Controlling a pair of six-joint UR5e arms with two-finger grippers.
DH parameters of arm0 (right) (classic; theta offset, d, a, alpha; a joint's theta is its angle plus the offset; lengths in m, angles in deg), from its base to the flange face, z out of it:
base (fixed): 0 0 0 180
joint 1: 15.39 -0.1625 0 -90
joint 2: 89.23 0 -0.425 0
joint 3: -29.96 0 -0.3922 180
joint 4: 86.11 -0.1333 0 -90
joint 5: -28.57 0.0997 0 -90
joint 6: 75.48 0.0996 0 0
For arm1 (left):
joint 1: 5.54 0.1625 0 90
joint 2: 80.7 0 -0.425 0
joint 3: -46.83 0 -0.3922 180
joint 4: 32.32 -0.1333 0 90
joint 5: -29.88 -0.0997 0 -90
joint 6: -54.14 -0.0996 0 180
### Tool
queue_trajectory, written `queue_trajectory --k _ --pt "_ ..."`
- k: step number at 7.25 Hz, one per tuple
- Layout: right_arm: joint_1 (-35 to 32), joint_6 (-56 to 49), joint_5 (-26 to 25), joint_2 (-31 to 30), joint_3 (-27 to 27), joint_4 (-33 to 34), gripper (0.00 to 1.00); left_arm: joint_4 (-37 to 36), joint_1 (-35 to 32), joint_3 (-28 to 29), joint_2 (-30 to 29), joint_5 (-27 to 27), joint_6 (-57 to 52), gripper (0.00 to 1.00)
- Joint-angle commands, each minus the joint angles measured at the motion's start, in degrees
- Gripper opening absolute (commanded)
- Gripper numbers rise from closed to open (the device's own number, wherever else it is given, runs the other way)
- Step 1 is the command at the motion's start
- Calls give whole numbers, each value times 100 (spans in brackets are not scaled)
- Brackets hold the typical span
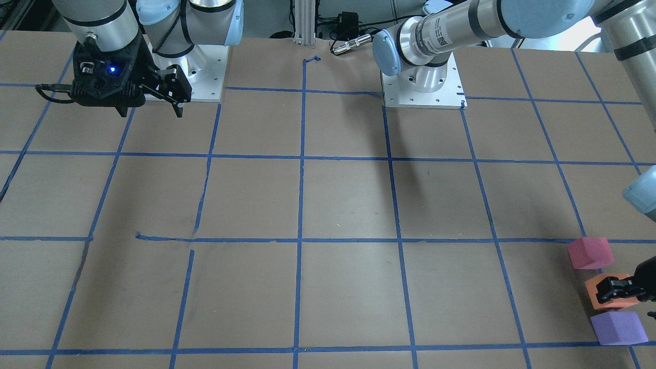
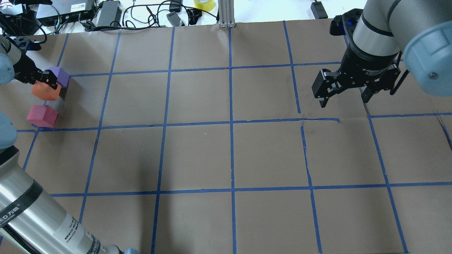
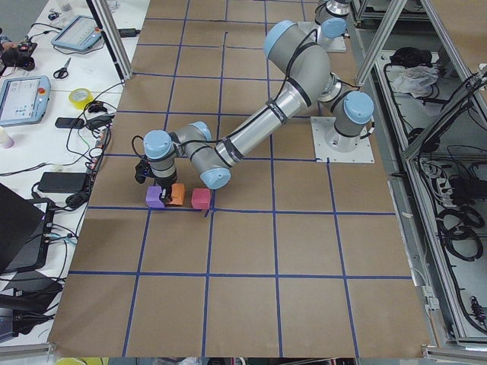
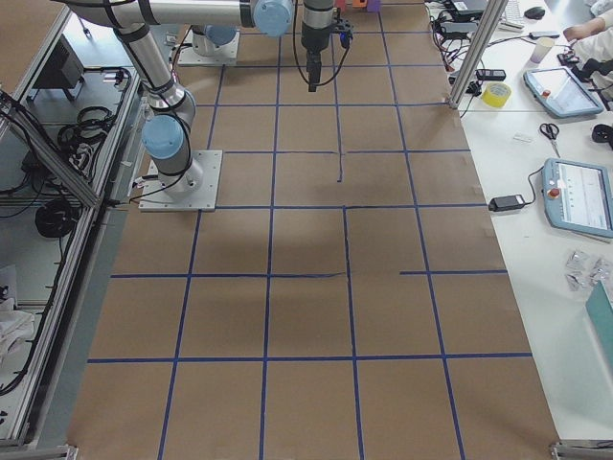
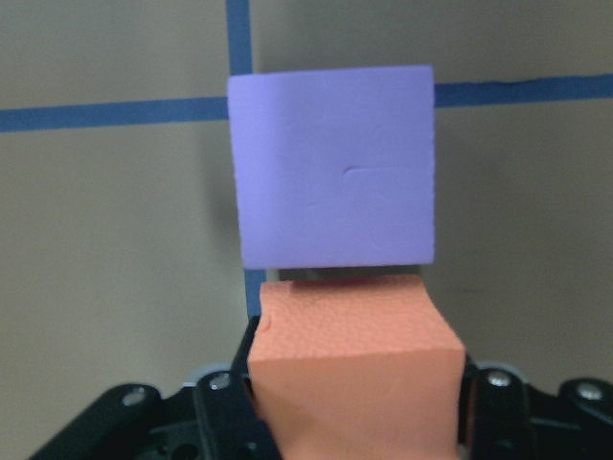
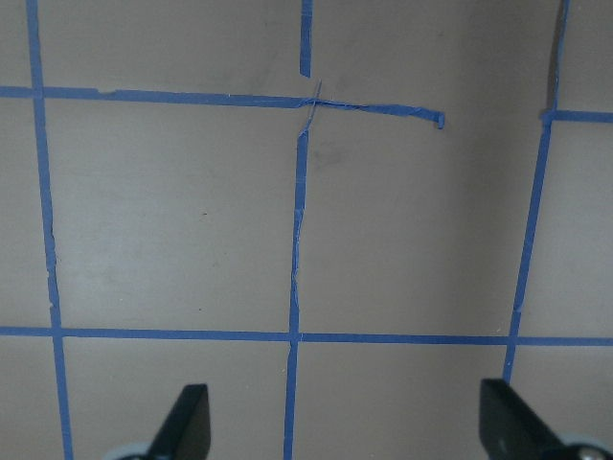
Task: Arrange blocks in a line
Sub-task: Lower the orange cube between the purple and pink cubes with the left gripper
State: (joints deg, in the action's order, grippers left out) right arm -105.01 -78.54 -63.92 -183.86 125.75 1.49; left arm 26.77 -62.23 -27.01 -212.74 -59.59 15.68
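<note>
Three foam blocks stand in a row at the table's left end: purple (image 2: pixel 58 74), orange (image 2: pixel 44 92) and pink-red (image 2: pixel 42 115). My left gripper (image 2: pixel 47 80) is shut on the orange block. In the left wrist view the orange block (image 5: pixel 354 374) sits between the fingers, with the purple block (image 5: pixel 335 177) just beyond it and a thin gap between them. The front-facing view shows pink-red (image 1: pixel 589 252), orange (image 1: pixel 610 306) and purple (image 1: pixel 617 328) in line. My right gripper (image 2: pixel 344 97) is open and empty above the table's right side.
The brown table (image 2: pixel 229 155) carries a blue tape grid. Cables, adapters and a tape roll (image 2: pixel 204 4) lie past the far edge. The arm bases (image 1: pixel 423 87) stand at the robot's side.
</note>
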Motion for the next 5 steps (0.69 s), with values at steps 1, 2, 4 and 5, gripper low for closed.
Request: queue_trajectory --k 1,2,4,5 --pt "7 7 -6 6 -7 3 100 -3 0 -43 -24 -1 -83 13" --pt "7 16 -6 6 1 3 100 -38 0 -43 -41 -1 -83 13" --pt "7 7 -6 6 1 3 100 -99 0 -43 -94 -1 -74 13" --pt "-2 7 3 6 1 12 100 -100 0 -43 -120 -1 -74 13"
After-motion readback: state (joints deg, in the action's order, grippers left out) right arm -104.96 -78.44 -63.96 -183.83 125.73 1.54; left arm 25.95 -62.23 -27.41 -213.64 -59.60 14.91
